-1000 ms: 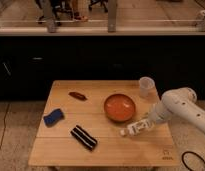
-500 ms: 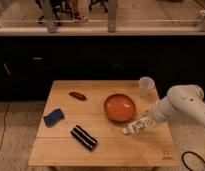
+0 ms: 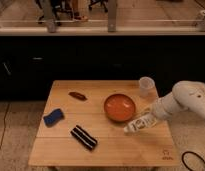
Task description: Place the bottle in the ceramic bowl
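Light is thrown evenly from overhead. The table [image 3: 116, 147] is rendered warm and bright, while the cabinet front [image 3: 96, 60] behind is left dark. A soft sheen is seen inside the bowl [image 3: 119, 107]. The gripper [image 3: 147, 120], near the table's right edge, and its clamped bottle [image 3: 136, 125] are washed pale.

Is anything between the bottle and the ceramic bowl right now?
Nothing visible stands between them. The claw, shut on the bottle, is just off the front right edge of the ceramic bowl. The white cup stands farther back, off that path.

blurred end effector [image 3: 148, 120], seemingly on bottle [image 3: 135, 125]
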You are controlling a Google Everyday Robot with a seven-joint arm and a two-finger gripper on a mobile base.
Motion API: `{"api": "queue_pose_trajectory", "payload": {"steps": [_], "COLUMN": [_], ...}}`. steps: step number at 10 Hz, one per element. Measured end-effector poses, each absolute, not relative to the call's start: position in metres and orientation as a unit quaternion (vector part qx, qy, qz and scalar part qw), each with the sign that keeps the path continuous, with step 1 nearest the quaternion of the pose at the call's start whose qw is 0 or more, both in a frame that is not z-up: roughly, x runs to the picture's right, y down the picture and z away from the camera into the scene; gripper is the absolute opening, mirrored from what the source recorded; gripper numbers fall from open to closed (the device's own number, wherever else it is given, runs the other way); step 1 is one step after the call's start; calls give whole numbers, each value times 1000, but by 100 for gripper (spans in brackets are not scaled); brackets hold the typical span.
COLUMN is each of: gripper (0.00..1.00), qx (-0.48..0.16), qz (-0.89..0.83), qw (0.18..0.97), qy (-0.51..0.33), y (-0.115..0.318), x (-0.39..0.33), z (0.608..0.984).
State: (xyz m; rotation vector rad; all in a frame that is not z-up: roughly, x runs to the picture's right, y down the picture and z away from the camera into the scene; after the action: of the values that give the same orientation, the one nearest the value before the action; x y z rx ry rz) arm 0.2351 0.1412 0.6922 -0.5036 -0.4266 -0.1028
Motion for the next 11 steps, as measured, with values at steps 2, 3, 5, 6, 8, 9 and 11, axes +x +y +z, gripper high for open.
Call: {"api": "queue_pose_trajectory", "payload": {"steps": [2, 3, 5, 6, 8, 9, 11], "gripper": [0, 0, 0, 0, 0, 0, 0], "qx": [-248, -250, -250, -250, -248, -247, -240], "qz": [-50, -50, -52, -54, -55, -56, -57], "qw": [941, 939, 936, 935, 933, 933, 933], "qy": [-224, -231, -242, -248, -254, -257, -260], "y": [139, 139, 136, 134, 131, 128, 117], "x": [232, 230, 224, 220, 215, 213, 211], "z": [685, 682, 674, 668, 662, 658, 645]}}
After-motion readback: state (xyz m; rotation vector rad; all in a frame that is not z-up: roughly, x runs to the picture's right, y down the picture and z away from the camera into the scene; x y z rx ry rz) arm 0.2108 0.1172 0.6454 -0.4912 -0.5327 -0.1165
